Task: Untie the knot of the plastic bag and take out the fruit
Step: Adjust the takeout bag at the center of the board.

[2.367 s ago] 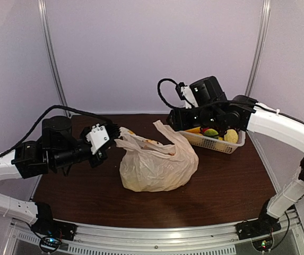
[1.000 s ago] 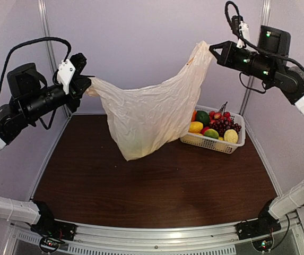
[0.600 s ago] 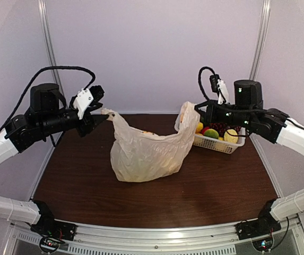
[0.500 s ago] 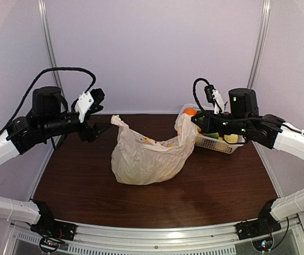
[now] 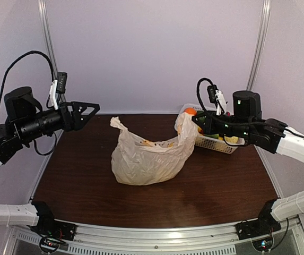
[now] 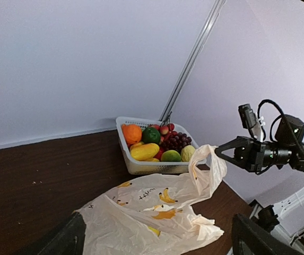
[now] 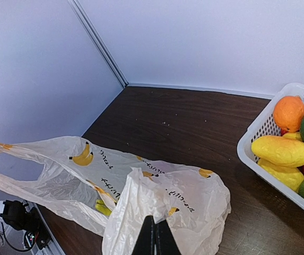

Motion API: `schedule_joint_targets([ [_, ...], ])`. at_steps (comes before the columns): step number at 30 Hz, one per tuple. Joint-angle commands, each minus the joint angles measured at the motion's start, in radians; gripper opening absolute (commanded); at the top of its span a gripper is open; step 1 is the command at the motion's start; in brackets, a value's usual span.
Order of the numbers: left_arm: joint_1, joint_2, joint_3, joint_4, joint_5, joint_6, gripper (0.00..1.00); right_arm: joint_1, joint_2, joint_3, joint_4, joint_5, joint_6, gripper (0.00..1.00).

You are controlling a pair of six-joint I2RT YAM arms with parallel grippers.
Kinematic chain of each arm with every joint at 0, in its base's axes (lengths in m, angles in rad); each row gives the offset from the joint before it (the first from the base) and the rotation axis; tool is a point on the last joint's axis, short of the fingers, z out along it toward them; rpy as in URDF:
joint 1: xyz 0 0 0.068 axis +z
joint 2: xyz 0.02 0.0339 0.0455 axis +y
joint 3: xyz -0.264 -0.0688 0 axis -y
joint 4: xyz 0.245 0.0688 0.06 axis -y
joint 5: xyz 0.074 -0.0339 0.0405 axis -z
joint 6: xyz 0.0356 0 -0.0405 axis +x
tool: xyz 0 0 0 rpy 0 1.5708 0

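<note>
The cream plastic bag (image 5: pixel 146 155) with banana prints sits slumped on the brown table, its mouth gaping. The knot is out of view; the two handles stand apart. My right gripper (image 5: pixel 194 119) is shut on the bag's right handle (image 7: pixel 141 199) and holds it up beside the basket. The left handle loop (image 5: pixel 116 123) stands free. My left gripper (image 5: pixel 90 111) hangs open to the left of it, well clear of the plastic. A yellow piece of fruit (image 7: pixel 101 206) shows inside the bag's mouth. In the left wrist view the bag (image 6: pixel 152 218) lies between my spread fingers (image 6: pixel 67 241).
A white lattice basket (image 5: pixel 214 143) stands at the back right, right behind the held handle. It holds an orange, a long yellow mango (image 7: pixel 280 150), green pieces and dark grapes (image 6: pixel 175 142). Walls close the back and both sides.
The bag, stretched in the air between both grippers a second ago, has come down onto the table. My left gripper has opened, dropped the left handle and pulled back left. The right arm came down, still gripping.
</note>
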Motion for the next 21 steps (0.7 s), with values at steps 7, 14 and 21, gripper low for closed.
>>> schedule_joint_targets([
  [7,0.0,0.054,-0.054,0.073,0.153,-0.378,0.96,0.007,-0.009,-0.013,0.007,0.066,-0.011,0.0],
  [14,-0.019,0.114,-0.072,0.097,0.163,-0.303,0.98,0.007,-0.004,-0.01,0.011,0.061,-0.022,0.0],
  [21,-0.063,0.132,-0.067,0.175,0.092,-0.094,0.98,0.006,-0.003,-0.012,0.006,0.054,-0.029,0.0],
])
